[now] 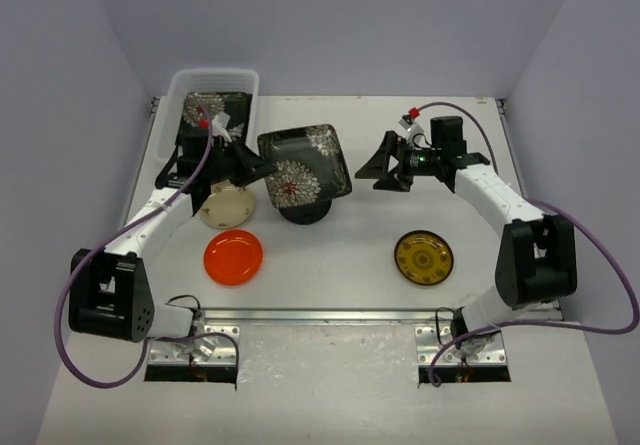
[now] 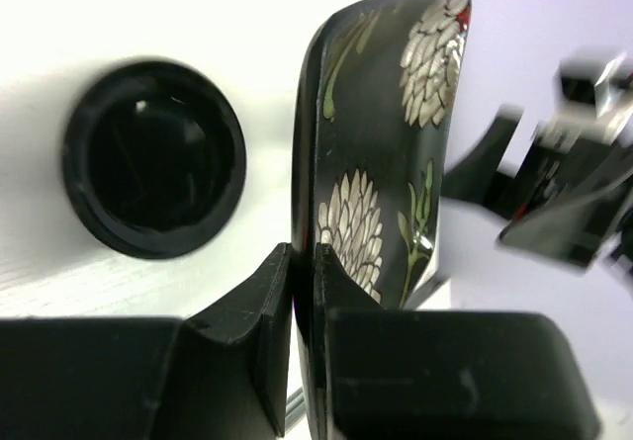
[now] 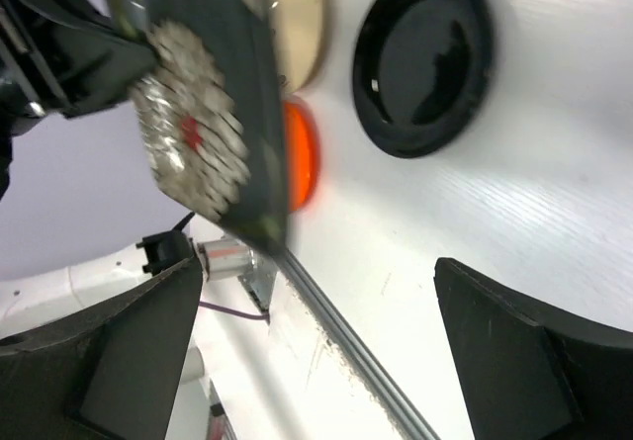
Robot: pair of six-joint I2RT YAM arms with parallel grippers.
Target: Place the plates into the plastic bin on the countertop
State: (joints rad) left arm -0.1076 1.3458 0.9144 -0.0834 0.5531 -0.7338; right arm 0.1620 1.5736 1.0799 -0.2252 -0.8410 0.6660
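Note:
My left gripper (image 1: 262,168) is shut on the edge of a dark square plate with white flowers (image 1: 305,165), holding it tilted above the countertop (image 1: 340,265). In the left wrist view the jaws pinch that floral plate (image 2: 381,153) by its rim. A black round plate (image 1: 305,211) lies under it. My right gripper (image 1: 375,165) stands open just right of the held plate, with nothing between its fingers. The plastic bin (image 1: 178,87) at the back left holds another floral square plate (image 1: 215,110). Cream (image 1: 228,206), orange (image 1: 233,257) and yellow-patterned (image 1: 423,257) round plates lie on the countertop.
A metal rail (image 1: 330,315) runs across the front part of the countertop, with both arm bases in front of it. Purple cables loop beside each arm. The right wrist view shows the floral plate (image 3: 198,114) in front of the black plate (image 3: 425,59) and orange plate (image 3: 302,153).

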